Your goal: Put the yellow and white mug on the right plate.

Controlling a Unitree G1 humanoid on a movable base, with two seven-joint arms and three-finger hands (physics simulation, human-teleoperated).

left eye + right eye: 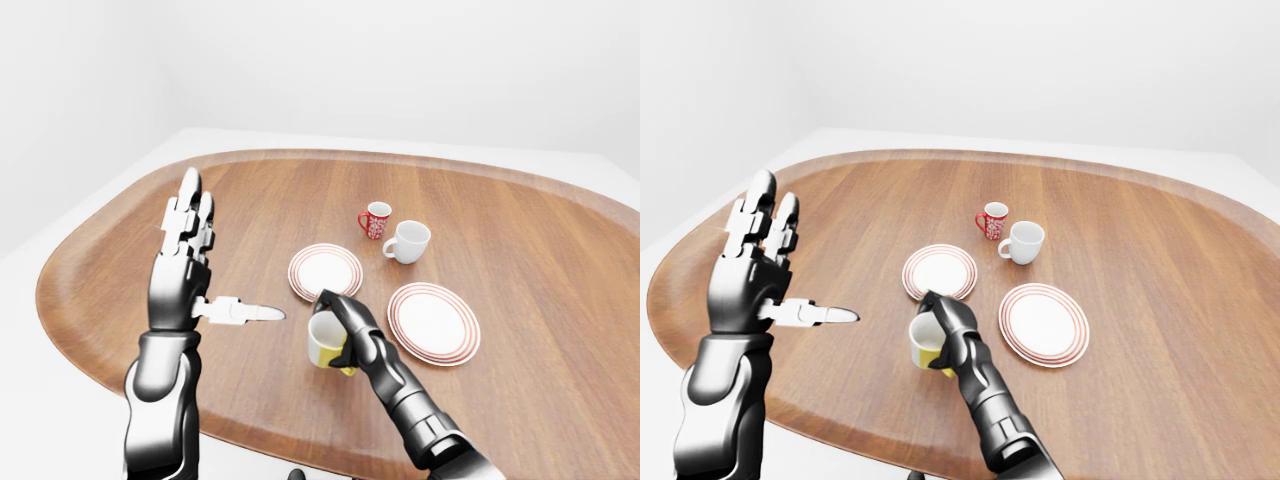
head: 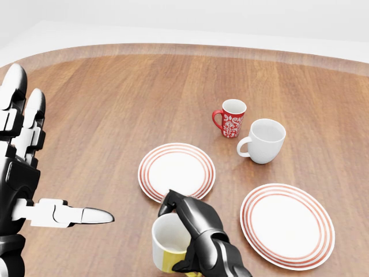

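The yellow and white mug [image 2: 167, 247] is at the bottom centre of the head view, upright, with its mouth facing up. My black right hand [image 2: 177, 234] is shut on it, fingers curled over the rim and side. In the eye views the mug looks raised a little off the wood. The right plate [image 2: 287, 225], white with red rings, lies on the table to the right of the mug. My left hand [image 1: 210, 265] is open at the left, fingers pointing up and thumb pointing right, holding nothing.
A second red-ringed plate [image 2: 176, 173] lies just above the held mug. A red patterned mug [image 2: 232, 118] and a plain white mug [image 2: 265, 140] stand above the right plate. The round wooden table's [image 1: 120, 240] edge curves round on the left.
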